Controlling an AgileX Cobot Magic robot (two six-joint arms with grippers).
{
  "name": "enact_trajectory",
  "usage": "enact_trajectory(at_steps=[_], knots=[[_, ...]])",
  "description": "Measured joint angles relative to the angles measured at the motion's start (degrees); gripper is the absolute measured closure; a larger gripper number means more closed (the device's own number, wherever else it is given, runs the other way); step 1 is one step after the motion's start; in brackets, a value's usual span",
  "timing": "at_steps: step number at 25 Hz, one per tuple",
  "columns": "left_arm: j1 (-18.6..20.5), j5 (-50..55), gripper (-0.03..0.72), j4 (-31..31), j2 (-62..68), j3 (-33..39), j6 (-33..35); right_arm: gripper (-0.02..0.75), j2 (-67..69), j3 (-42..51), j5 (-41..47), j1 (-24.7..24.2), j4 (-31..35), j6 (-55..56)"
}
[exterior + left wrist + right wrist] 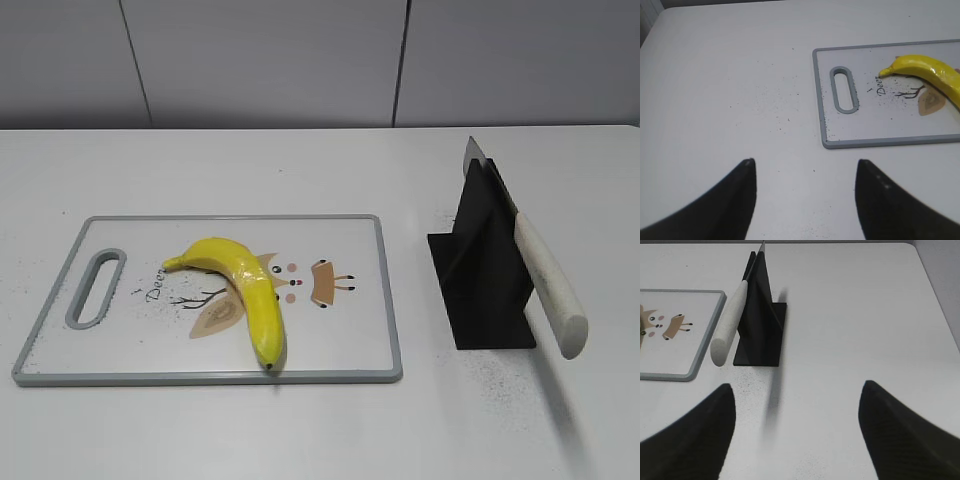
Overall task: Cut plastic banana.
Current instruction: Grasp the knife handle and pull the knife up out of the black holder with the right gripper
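Banana (245,295) cutting has not begun: both grippers are hovering over bare table, and neither is touching anything. Left gripper (806,192) is showing its two dark fingers (737,200) spread wide apart, empty, above the white table (730,90) near the handle end of the cutting board (826,125). Right gripper (797,432) is likewise standing with its jaws parted and holding nothing, positioned over the table short of the black knife stand (760,325).

Moving outward from the left gripper, the cutting board is lying flat, with its slot handle (845,90) facing that gripper. The yellow plastic banana is lying whole on the board, curving across a printed cartoon design, its stem end pointing toward the handle slot and its other end reaching close to the board's near edge in the exterior view.

Outward from the right gripper, the knife (545,280) is resting tilted in the stand, with the white handle (730,322) projecting toward the camera and the blade (476,153) rising at the far end. The stand is sitting just beside the board's right edge, apart from it.
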Motion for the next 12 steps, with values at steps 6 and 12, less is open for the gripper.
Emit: enact_trajectory(at_steps=[6, 12], knots=[[0.0, 0.0, 0.103, 0.0, 0.0, 0.0, 0.0, 0.159, 0.0, 0.0, 0.0, 0.0, 0.0, -0.3], [0.0, 0.0, 0.103, 0.0, 0.0, 0.0, 0.0, 0.159, 0.0, 0.0, 0.0, 0.0, 0.0, 0.0]])
